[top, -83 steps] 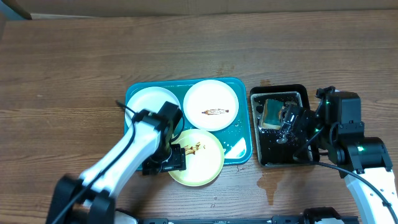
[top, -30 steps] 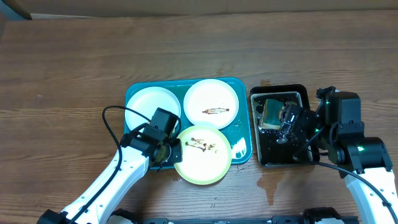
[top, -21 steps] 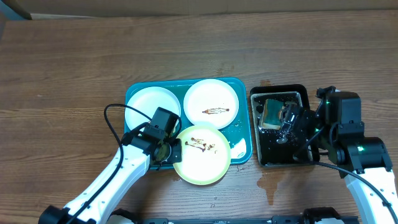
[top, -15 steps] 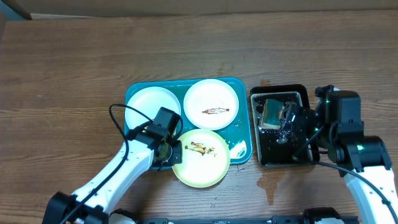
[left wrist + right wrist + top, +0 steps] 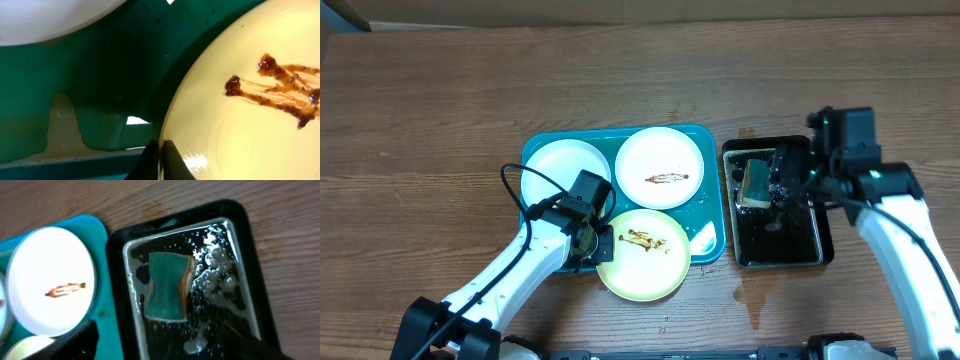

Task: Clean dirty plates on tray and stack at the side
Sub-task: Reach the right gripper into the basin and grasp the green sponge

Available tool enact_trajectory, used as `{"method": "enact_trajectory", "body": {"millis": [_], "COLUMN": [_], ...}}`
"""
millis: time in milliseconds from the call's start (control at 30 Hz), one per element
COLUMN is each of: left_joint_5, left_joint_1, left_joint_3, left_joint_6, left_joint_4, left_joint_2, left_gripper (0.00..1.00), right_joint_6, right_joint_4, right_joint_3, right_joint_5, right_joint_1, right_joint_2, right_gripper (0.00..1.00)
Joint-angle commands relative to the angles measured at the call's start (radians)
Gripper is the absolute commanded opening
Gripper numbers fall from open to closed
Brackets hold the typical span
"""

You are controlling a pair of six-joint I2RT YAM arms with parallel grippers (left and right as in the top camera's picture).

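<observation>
The teal tray (image 5: 535,150) holds three plates. A smeared white plate (image 5: 563,172) lies at its back left. Beside it, a white plate (image 5: 660,167) carries a brown smear. The pale yellow-green plate (image 5: 645,258), also smeared, overhangs the tray's front edge. My left gripper (image 5: 592,238) is shut on this plate's left rim; in the left wrist view the left gripper (image 5: 160,162) pinches the rim of the yellow-green plate (image 5: 250,100). My right gripper (image 5: 782,182) hovers open over a green sponge (image 5: 756,182). In the right wrist view the sponge (image 5: 167,292) lies just ahead of the right gripper (image 5: 165,347).
A narrow black tray (image 5: 790,245) with soapy water stands right of the teal tray. A wet patch (image 5: 752,295) marks the wood in front of it. Foamy residue (image 5: 65,130) lies on the teal tray floor. Bare wooden table stretches to the left and back.
The right arm has swung back and left over the black tray, and its jaws have narrowed. The left gripper has shifted the yellow-green plate slightly toward the right.
</observation>
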Motion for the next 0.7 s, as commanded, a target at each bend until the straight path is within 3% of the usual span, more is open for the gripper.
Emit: {"method": "enact_trajectory", "body": {"millis": [0,100,400,433,667], "left_joint_5": [-0.020,-0.020,-0.018,-0.018,-0.018], "left_joint_1": [0.005,0.005,0.005,0.005,0.005], "left_joint_3": [0.006,0.006,0.006,0.006,0.006], "left_joint_6": [0.018,0.018,0.018,0.018,0.018], "left_joint_4": [-0.004,-0.004,-0.004,-0.004,-0.004], "left_joint_2": [0.016,0.016,0.016,0.016,0.016], "left_gripper": [0.04,0.04,0.04,0.04,0.04], "right_joint_6": [-0.005,0.000,0.045,0.056,0.082], "right_joint_4": [0.025,0.046,0.083,0.087,0.105], "right_joint_3": [0.022,0.022,0.021,0.021,0.020], "right_joint_5": [-0.005,0.018,0.077,0.077,0.080], "right_joint_1": [0.034,0.063,0.108,0.111,0.111], "right_joint_2": [0.075,0.154,0.343,0.360,0.444], "right_gripper": [0.68,0.63,0.61,0.57,0.05]}}
